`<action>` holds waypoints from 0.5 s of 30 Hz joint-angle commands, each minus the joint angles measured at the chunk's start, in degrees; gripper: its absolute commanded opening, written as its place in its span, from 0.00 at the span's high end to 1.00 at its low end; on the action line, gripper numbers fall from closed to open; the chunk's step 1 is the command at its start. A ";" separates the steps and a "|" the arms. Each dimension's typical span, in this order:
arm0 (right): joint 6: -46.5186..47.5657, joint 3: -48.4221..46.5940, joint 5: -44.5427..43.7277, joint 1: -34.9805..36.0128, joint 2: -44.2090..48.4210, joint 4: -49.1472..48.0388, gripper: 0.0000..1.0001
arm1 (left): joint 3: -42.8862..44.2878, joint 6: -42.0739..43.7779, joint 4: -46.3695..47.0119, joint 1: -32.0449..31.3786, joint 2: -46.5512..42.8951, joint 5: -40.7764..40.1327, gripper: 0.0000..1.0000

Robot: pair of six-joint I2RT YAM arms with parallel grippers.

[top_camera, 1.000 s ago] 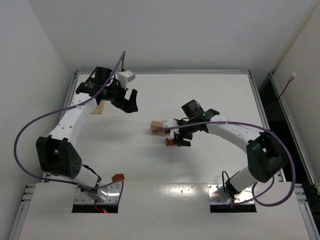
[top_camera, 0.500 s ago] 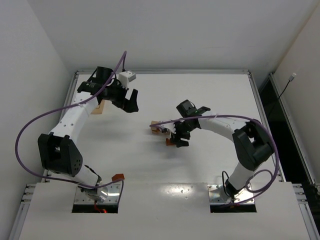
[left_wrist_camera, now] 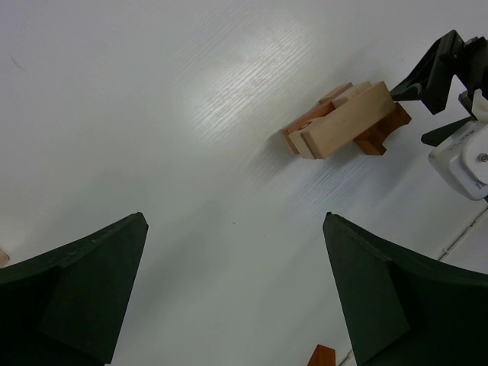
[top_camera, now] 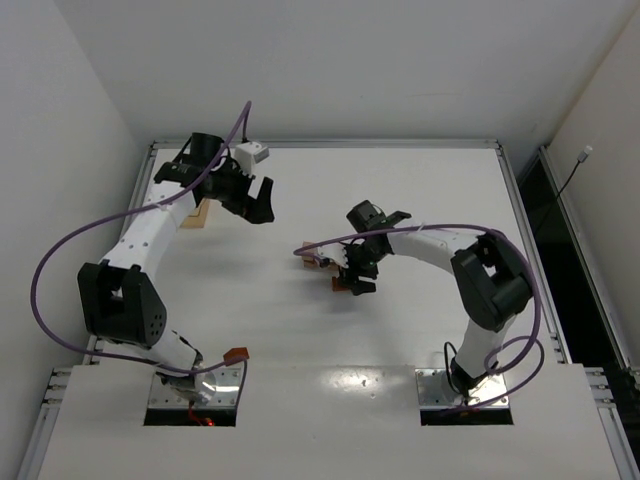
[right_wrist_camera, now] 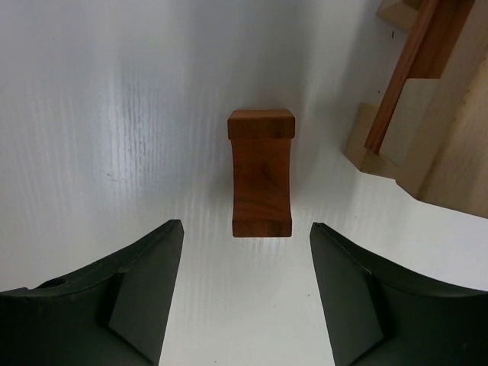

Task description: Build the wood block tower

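Observation:
A cluster of pale tan and reddish-brown blocks [top_camera: 312, 256] lies mid-table; the left wrist view shows it as a low stack [left_wrist_camera: 343, 122]. A single reddish-brown block [right_wrist_camera: 261, 171] stands on the table just ahead of my right gripper [right_wrist_camera: 246, 282], which is open and empty, with the block beyond the fingertips. In the top view this block [top_camera: 339, 285] sits at the right gripper [top_camera: 353, 279]. The cluster's edge shows at the right wrist view's upper right [right_wrist_camera: 427, 114]. My left gripper [top_camera: 256, 203] is open and empty, held above the table at the far left [left_wrist_camera: 236, 290].
A pale wooden piece [top_camera: 203, 213] lies partly under the left arm. A small reddish block [top_camera: 236, 354] sits near the left arm's base and shows at the bottom edge of the left wrist view [left_wrist_camera: 322, 356]. The table has a raised metal rim [top_camera: 330, 144].
The right arm has swung its wrist leftward, bringing the open gripper closer to the single reddish block and the cluster. The left arm has barely shifted.

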State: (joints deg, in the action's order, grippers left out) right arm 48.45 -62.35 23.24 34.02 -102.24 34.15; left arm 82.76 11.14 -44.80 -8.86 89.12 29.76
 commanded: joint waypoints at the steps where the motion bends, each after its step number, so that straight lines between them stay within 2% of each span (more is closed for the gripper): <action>1: 0.95 -3.13 -0.31 0.43 -0.77 0.48 0.36 | 2.05 0.29 1.29 1.22 0.53 1.00 0.01; 7: 0.95 -4.27 -1.97 0.96 -2.62 1.00 0.37 | 2.58 0.29 1.29 1.22 1.05 1.00 0.01; 15: 1.47 -4.27 -2.50 1.49 -3.15 1.53 0.45 | 2.58 0.29 1.29 1.22 1.58 1.00 0.01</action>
State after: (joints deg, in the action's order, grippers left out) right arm 48.97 -64.84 20.80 34.87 -105.12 35.22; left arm 83.09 11.35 -44.49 -8.36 90.80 29.76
